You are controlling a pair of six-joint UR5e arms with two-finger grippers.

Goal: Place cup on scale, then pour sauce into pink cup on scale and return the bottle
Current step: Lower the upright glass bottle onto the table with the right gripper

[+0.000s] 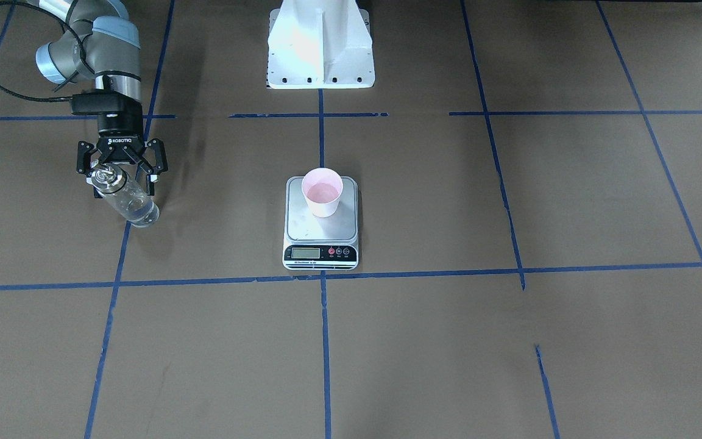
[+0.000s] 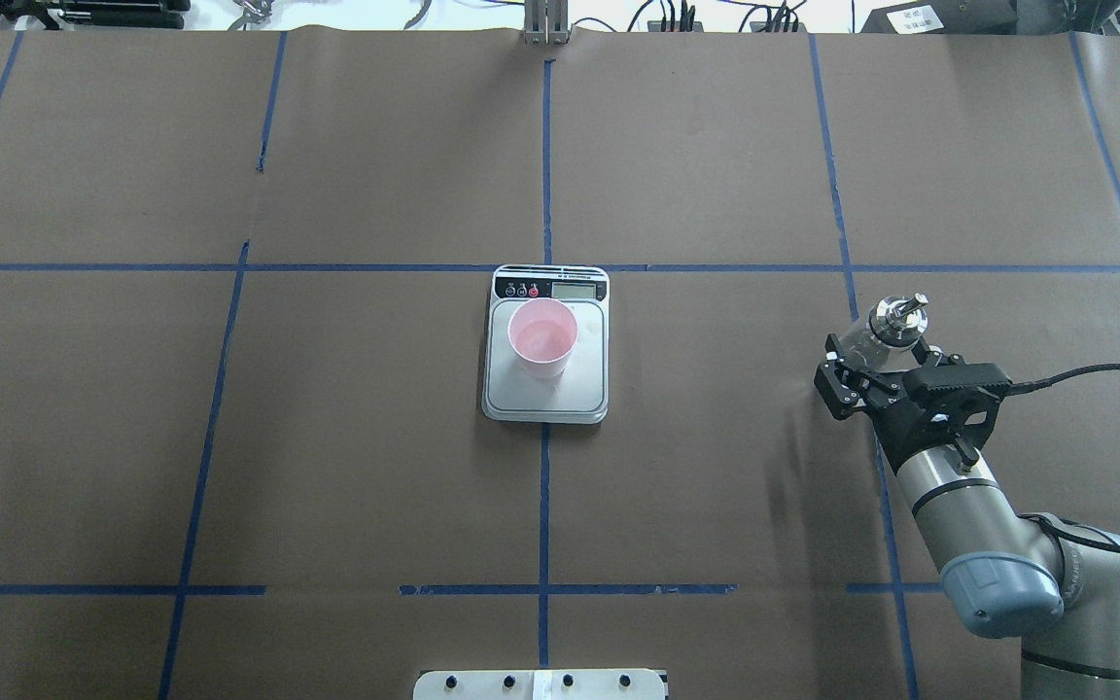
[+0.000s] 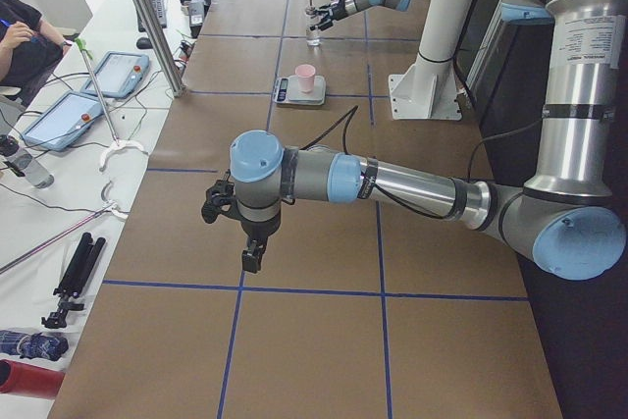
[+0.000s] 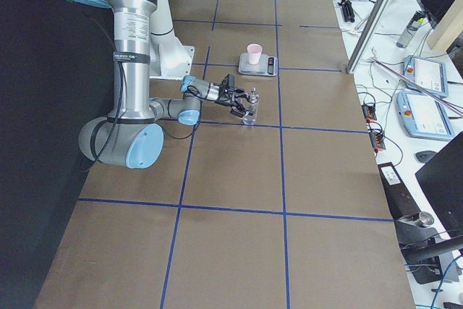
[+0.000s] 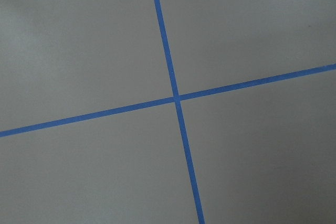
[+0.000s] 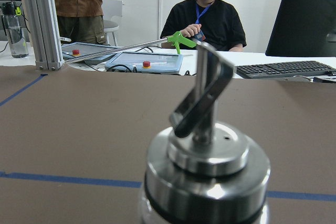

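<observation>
Fingers (image 1: 152,174) flanking sauce bottle (image 1: 128,201); cup (image 1: 322,194) on scale (image 1: 302,225)

Item count, table and bench side.
On the table (image 1: 509,341): 1 cup (image 1: 322,192), 1 scale (image 1: 302,227), 1 bottle (image 1: 128,200), 1 white base (image 1: 320,46). Robot arms: 2, the right arm (image 2: 959,496) and the left arm (image 3: 392,182). Grippers: 2, the right gripper (image 1: 122,183) and the left gripper (image 3: 218,205). Past the table edge: 2 people (image 6: 207,14), 2 tablets (image 6: 144,61), 1 keyboard (image 6: 286,68).
</observation>
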